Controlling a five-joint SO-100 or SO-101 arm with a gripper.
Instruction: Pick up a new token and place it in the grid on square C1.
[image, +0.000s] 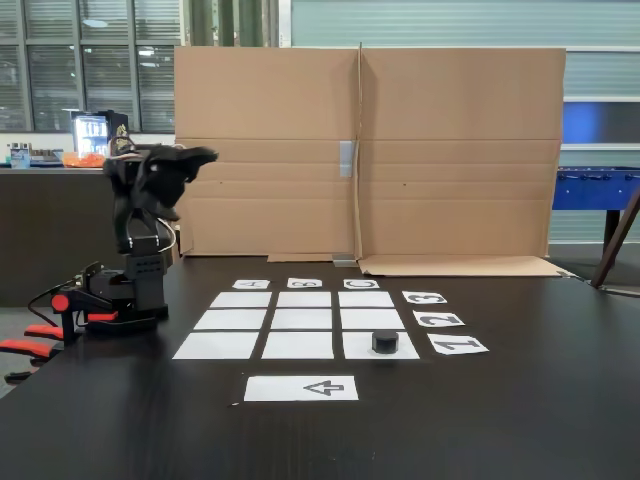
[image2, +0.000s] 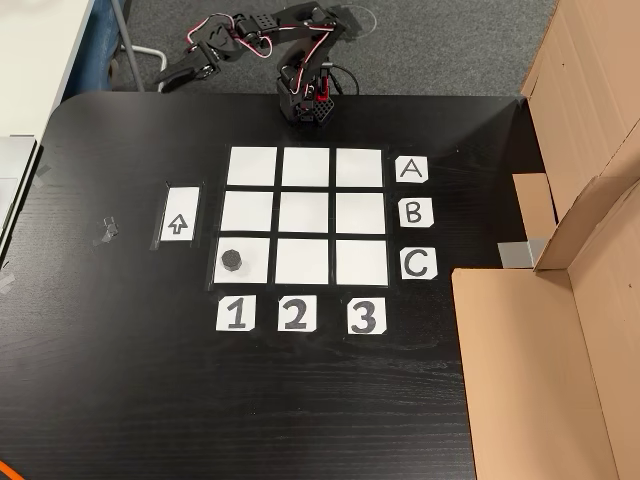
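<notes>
On a black desk (image: 520, 420), the arm (image: 150, 215) sits folded back over its base at the left of the fixed view, its fingers (image: 205, 156) raised clear of the desk; whether they are spread or pressed together cannot be told. To its right lies the grid (image2: 305, 215), labelled A, B, C and 1, 2, 3. The token (image2: 231, 261) rests on square C1 (image2: 255, 272), beside a sheet printed with an arrow (image2: 179, 225). Cardboard (image: 450, 150) stands behind.

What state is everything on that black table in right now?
Small black hexagonal token: resting on square C1.
Grid of nine white paper rectangles: other eight squares bare.
Black robot arm: folded back, away from the grid.
Gripper: raised; open or shut unclear.
</notes>
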